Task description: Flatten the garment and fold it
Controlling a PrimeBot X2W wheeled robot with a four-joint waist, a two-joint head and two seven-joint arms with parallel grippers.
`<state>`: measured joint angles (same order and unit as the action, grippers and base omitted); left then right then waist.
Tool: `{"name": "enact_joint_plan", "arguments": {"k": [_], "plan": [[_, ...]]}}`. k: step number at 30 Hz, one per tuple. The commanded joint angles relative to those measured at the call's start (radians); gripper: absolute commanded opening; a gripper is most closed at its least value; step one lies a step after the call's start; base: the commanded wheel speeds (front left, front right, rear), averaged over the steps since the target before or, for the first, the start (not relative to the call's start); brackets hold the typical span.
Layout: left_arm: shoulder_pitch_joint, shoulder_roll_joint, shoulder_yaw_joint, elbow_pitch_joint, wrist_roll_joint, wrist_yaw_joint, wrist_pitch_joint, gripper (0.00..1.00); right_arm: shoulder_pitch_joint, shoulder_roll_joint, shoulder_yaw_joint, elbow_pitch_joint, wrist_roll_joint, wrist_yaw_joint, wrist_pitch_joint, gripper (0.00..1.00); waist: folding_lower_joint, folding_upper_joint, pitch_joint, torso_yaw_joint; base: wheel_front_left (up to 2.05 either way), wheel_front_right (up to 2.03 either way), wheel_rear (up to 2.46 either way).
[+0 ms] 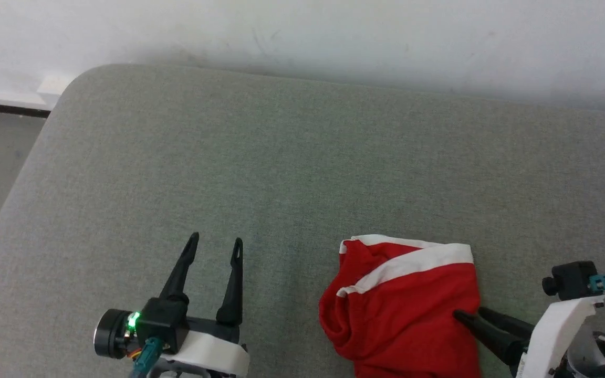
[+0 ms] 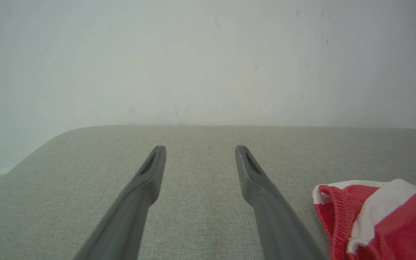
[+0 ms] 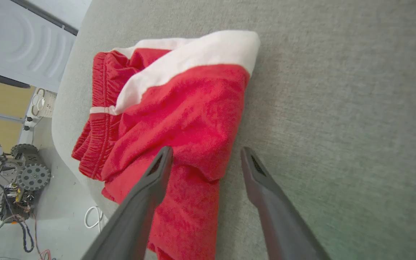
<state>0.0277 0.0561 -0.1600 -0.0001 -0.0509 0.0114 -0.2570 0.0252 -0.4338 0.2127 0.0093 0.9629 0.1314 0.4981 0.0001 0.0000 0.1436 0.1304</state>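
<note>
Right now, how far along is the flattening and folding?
Done: nothing; the garment lies bunched at the near edge of the grey surface. In hand: the open right end effector straddles its right edge, one finger over red fabric, not gripping. The open left end effector hovers over bare surface, apart from it. Left: spreading flat, then folding.

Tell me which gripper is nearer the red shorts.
Right. The right gripper is open at the red shorts' edge; the left gripper is open over the grey pad, well apart.
</note>
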Motion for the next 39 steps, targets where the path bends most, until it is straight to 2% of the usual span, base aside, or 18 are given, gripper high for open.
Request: {"name": "enact_joint_plan", "arguments": {"k": [1,5,10,11,12,18,24,27,31,35,39], "plan": [[-0.021,-0.003,-0.005,0.002,0.006,0.008,-0.005,1.0,-0.025,-0.003,0.01,0.023,0.003,-0.001,0.019,1.0,-0.0001,0.0,0.026,0.028,0.0,0.0,0.0],[-0.029,-0.004,-0.014,0.005,0.002,0.016,-0.005,1.0,-0.066,0.027,0.041,0.104,0.011,-0.001,0.091,1.0,-0.0001,0.0,0.035,0.047,0.0,0.0,0.0],[-0.031,-0.005,-0.015,0.008,0.0,0.02,-0.005,1.0,-0.101,0.058,0.098,0.144,-0.005,-0.001,0.121,1.0,-0.0001,0.0,0.036,0.056,0.0,0.0,0.0],[-0.032,-0.005,-0.015,0.009,0.001,0.021,-0.005,1.0,-0.105,0.058,0.109,0.152,-0.017,-0.001,0.121,0.76,-0.0001,0.0,0.035,0.056,0.0,0.0,0.0],[-0.033,-0.005,-0.014,0.01,0.001,0.021,-0.005,1.0,-0.109,0.056,0.121,0.159,-0.033,-0.001,0.117,0.02,-0.0001,0.0,0.033,0.054,0.0,0.0,0.0],[-0.045,-0.003,-0.028,0.015,0.014,0.007,-0.005,1.0,-0.141,0.036,0.161,0.183,-0.09,-0.001,0.063,0.0,-0.0001,0.0,0.002,0.018,0.0,0.0,0.0],[-0.059,-0.004,-0.043,0.007,0.017,0.003,-0.005,1.0,-0.229,-0.068,0.235,0.15,-0.216,-0.001,0.044,0.0,-0.0001,0.0,-0.01,-0.087,0.0,0.0,0.0],[-0.07,-0.004,-0.06,0.0,0.017,0.006,-0.005,1.0,-0.296,-0.142,0.283,0.128,-0.276,-0.001,0.063,0.0,-0.0001,0.0,0.01,-0.154,0.0,0.0,0.0],[-0.109,-0.005,-0.087,-0.001,0.02,0.006,-0.005,1.0,-0.394,-0.285,0.344,0.114,-0.344,-0.001,0.088,0.0,-0.0001,0.0,0.059,-0.23,0.0,0.0,0.0],[-0.159,-0.005,-0.106,0.002,0.026,0.008,-0.005,1.0,-0.472,-0.432,0.383,0.141,-0.378,-0.001,0.079,0.0,-0.0001,0.0,0.121,-0.272,0.0,0.0,0.0],[-0.21,-0.005,-0.121,0.016,0.03,0.009,-0.005,1.0,-0.526,-0.539,0.411,0.198,-0.372,-0.001,0.045,0.0,-0.0001,0.0,0.186,-0.288,0.0,0.0,0.0]]}}
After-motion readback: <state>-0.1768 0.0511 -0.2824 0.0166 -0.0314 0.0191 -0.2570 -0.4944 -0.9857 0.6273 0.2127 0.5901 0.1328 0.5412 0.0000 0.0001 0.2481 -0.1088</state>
